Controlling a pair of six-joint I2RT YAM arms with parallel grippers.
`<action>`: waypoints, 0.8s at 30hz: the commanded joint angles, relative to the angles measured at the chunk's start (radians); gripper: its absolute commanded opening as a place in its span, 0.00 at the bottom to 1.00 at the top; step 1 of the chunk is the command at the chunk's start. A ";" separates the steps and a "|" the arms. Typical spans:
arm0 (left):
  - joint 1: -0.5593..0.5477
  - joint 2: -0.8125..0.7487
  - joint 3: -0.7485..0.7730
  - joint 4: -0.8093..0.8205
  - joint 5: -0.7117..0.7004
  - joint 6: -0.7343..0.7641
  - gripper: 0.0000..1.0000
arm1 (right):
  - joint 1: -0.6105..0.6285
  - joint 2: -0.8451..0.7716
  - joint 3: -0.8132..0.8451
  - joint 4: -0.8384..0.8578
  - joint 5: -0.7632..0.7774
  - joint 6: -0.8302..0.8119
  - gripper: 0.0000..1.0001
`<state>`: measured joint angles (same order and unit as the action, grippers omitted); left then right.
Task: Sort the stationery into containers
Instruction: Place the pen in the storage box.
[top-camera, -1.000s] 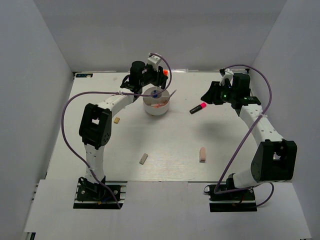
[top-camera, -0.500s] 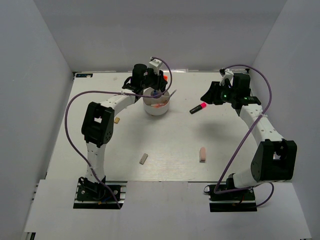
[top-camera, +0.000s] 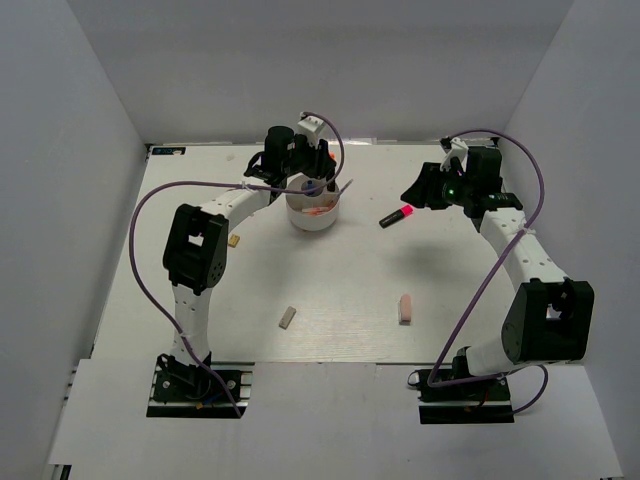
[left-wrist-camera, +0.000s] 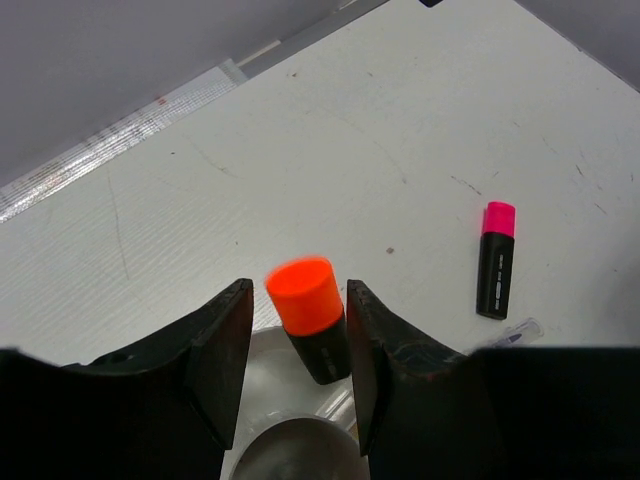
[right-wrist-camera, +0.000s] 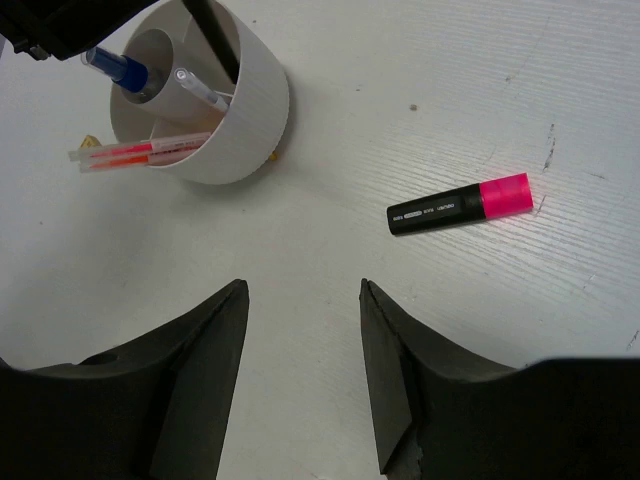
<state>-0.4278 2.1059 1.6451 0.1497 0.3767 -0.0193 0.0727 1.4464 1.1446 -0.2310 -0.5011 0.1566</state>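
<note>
Item: black highlighter with orange cap (left-wrist-camera: 318, 345), standing upright between the jaws of your left gripper (left-wrist-camera: 298, 300), its lower end going down into the round white plastic divided tub (right-wrist-camera: 255, 110). Left claw: released, jaws standing wider than the barrel, a gap showing on one side, the barrel leaning on the other finger. Right gripper (right-wrist-camera: 303, 290): released, carrying nothing, hovering over the white table (top-camera: 340, 280) near the black highlighter with pink cap (right-wrist-camera: 458, 205), which is lying flat, well apart from the tub. Risks: if you are lifting the left arm away while the barrel is leaning on that finger, you are likely dragging it over the low wall; a sideways brush is probably shifting the light tub or the thin pink pens (right-wrist-camera: 140, 152) overhanging its rim. Also waiting: greyish eraser (top-camera: 288, 317), pink eraser (top-camera: 406, 307), small beige eraser (top-camera: 235, 240), all loose on the table. Obstruction: your left arm is occupying the space above the tub, crowding any delivery from the right.
</note>
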 joint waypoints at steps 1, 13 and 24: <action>-0.005 -0.023 0.047 -0.001 -0.010 -0.002 0.53 | -0.005 0.006 0.027 0.021 -0.013 0.018 0.55; 0.007 -0.081 0.056 0.036 -0.051 -0.051 0.62 | -0.007 0.005 0.024 0.027 0.018 0.027 0.54; 0.018 -0.231 0.158 -0.174 -0.399 0.073 0.69 | 0.015 0.213 0.216 -0.180 0.539 0.291 0.51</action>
<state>-0.4145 2.0106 1.8439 0.0498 0.1356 -0.0055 0.0784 1.6039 1.2762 -0.3153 -0.1520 0.2985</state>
